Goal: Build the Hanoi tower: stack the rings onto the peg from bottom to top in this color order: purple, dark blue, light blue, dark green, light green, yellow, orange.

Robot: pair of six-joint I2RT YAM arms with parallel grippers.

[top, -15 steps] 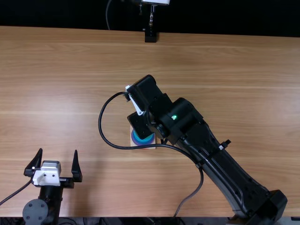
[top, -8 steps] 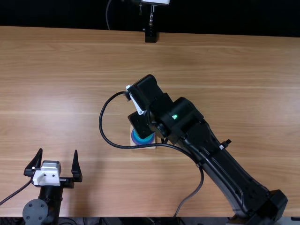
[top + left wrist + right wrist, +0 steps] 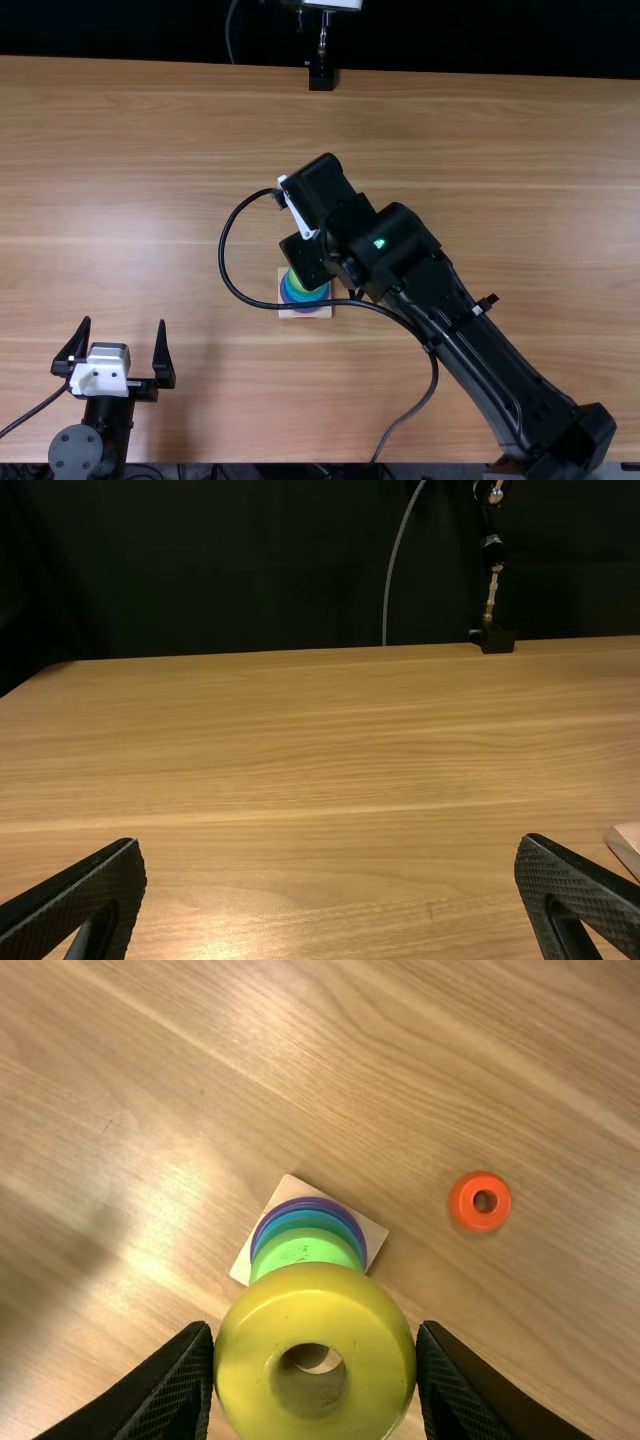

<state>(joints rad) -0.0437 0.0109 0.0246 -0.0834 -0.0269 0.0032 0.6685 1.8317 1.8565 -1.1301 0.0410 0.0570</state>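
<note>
In the top view my right gripper (image 3: 325, 195) is over the table's middle, by the wooden base (image 3: 322, 313) with its stacked rings. In the right wrist view, my right gripper (image 3: 315, 1360) is shut on the yellow ring (image 3: 243, 1360), held above the stack and partly covering it. Purple (image 3: 322, 1202), blue shades and a light green ring (image 3: 306, 1248) show on the base (image 3: 284, 1190). The orange ring (image 3: 464, 1203) lies on the table beside it. My left gripper (image 3: 118, 350) stands open at the near left; in the left wrist view the left gripper (image 3: 332, 850) holds nothing.
The right arm's loose black cable (image 3: 222, 270) loops around the left of the stack. A black stand (image 3: 321, 76) is at the table's far edge (image 3: 180, 62). A corner of the wooden base (image 3: 628, 842) shows in the left wrist view.
My right gripper has shifted slightly toward the far side and right, uncovering more of the stack, with some green now visible. The left arm has kept still.
</note>
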